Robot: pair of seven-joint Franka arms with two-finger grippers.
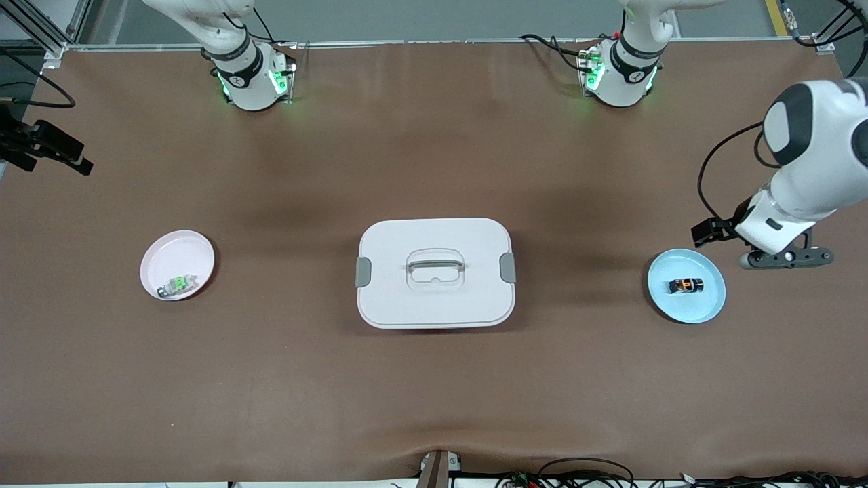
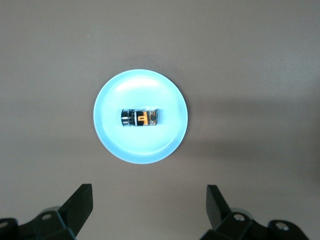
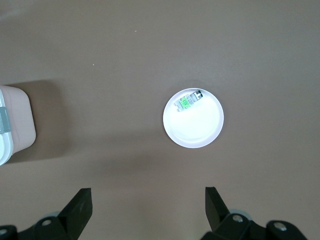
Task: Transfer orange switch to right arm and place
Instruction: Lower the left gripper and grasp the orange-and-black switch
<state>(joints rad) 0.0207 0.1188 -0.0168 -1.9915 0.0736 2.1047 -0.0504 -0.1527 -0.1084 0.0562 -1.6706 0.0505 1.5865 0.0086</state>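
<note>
The left tool hung wide open and empty by the blue plate. It should drop straight over the switch, then squeeze gently. The right tool waited, open and empty.

Lidded white box sits mid-bench between the two plates and is the only tall obstacle; wide bare bench on every side of it. Orange switch lies alone in the blue plate, low rim, nothing over it, left end effector up in the air with fingers spread wide, plate in plain sight between them. Pink plate at the right arm's end holds one small green part near the rim, rest of the dish free.
</note>
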